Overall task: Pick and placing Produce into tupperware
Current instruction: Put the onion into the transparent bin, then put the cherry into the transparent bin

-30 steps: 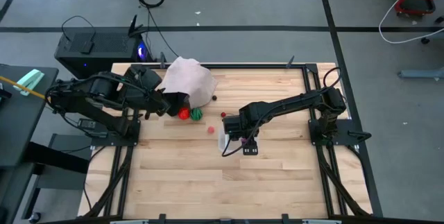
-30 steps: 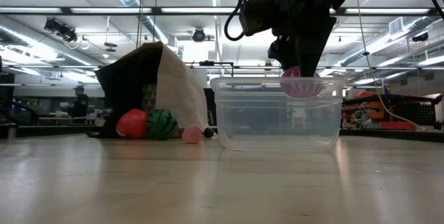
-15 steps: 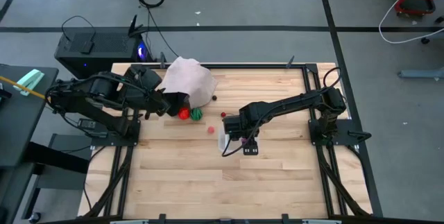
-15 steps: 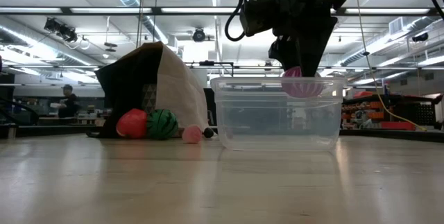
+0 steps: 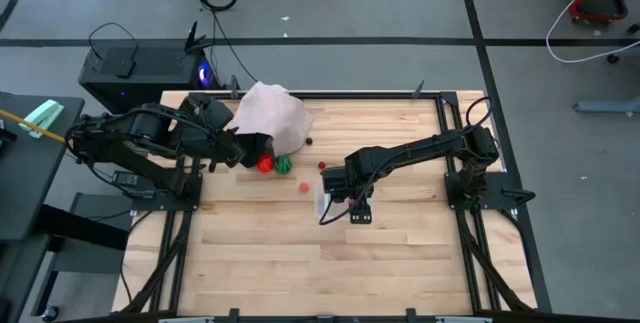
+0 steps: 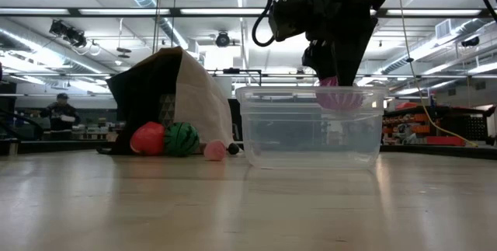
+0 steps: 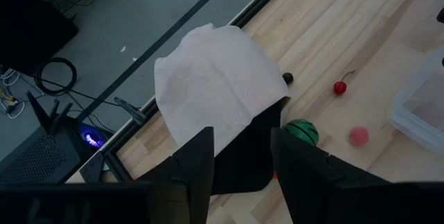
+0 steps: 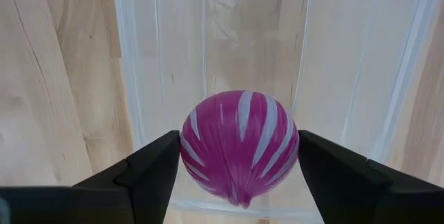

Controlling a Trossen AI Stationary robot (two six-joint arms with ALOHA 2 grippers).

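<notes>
The right gripper [image 8: 239,156] is clamped on a magenta striped ball [image 8: 239,148] just over the clear tub [image 6: 311,127], while the left gripper [image 7: 241,158], fingers apart, waits by the pale bag [image 5: 270,115].

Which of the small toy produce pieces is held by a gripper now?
The magenta ball with white stripes, between the right gripper's fingers over the clear plastic tub. The red, green and pink pieces lie on the table.

magenta-and-white striped fruit [image 8: 239,148] | clear tub [image 6: 311,127] | green melon [image 6: 181,139] — red tomato [image 6: 147,138]
</notes>
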